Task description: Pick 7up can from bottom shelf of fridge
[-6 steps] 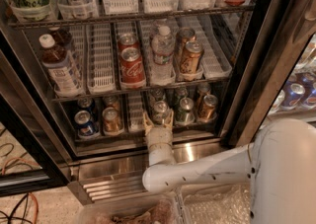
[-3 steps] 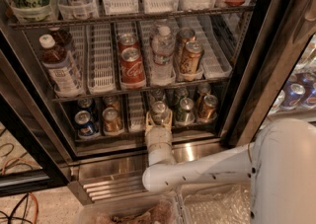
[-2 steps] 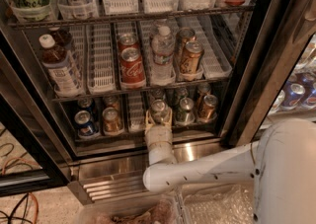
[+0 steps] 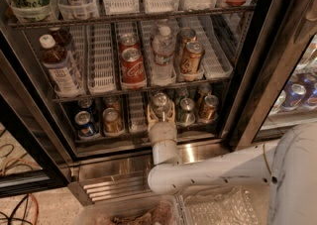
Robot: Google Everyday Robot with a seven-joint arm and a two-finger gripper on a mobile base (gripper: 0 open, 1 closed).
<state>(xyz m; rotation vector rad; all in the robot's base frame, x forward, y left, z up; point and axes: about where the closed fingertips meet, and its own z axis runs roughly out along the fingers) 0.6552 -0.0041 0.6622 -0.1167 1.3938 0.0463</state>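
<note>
We see the claw (image 4: 161, 112) at the front edge of the fridge's (image 4: 250, 70) bottom table (image 4: 134, 115), mid-width. The 7up can (image 4: 160, 101) is there upright, long axis vertical, with the claw hiding its lower body. The claw grips it.

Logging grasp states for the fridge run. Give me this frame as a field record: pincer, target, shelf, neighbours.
pincer: pincer on the white arm, at the front of the bottom shelf, right at the target
target: small silver-topped, pale greenish-grey aluminium 7up can, upright, slightly lifted
shelf: dark wire bottom shelf with white plastic lanes
left of target: blue Pepsi can, gold-brown can
right of target: silver-topped greenish can, copper-brown can
enclosure: dark-framed drinks fridge
</note>
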